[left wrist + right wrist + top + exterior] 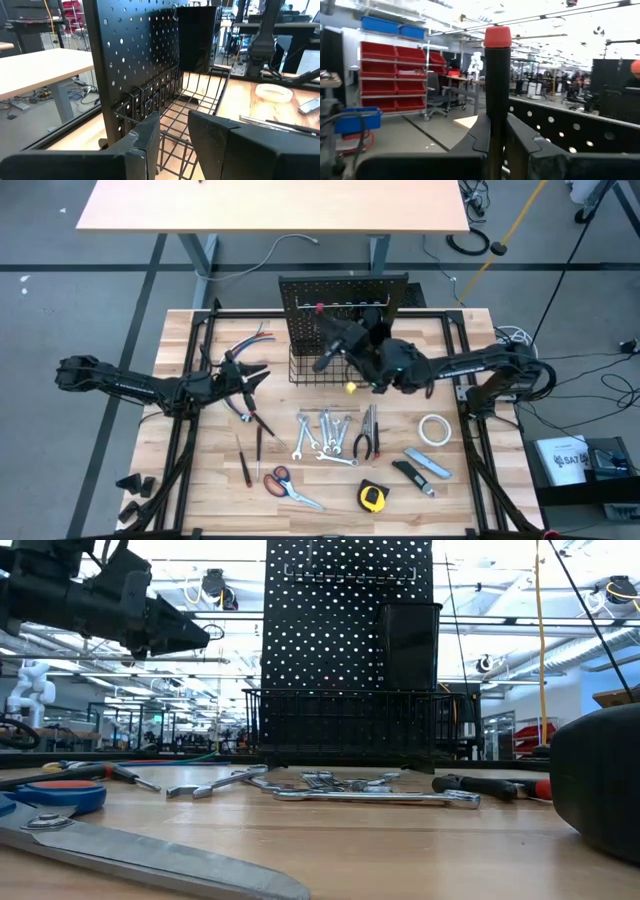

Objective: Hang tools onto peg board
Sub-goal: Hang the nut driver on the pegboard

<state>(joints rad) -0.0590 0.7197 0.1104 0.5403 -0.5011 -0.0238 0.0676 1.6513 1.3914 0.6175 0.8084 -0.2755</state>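
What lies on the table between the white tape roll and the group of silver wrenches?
In the high view, black-handled pliers lie between the white tape roll and the silver wrenches.

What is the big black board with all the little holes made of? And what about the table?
The peg board looks like thin metal painted matte black: it is flat, stiff and punched with neat rows of round holes. The wire basket at its base looks like black-coated steel rod. The table looks like pale wood in glued strips, with visible grain lines.
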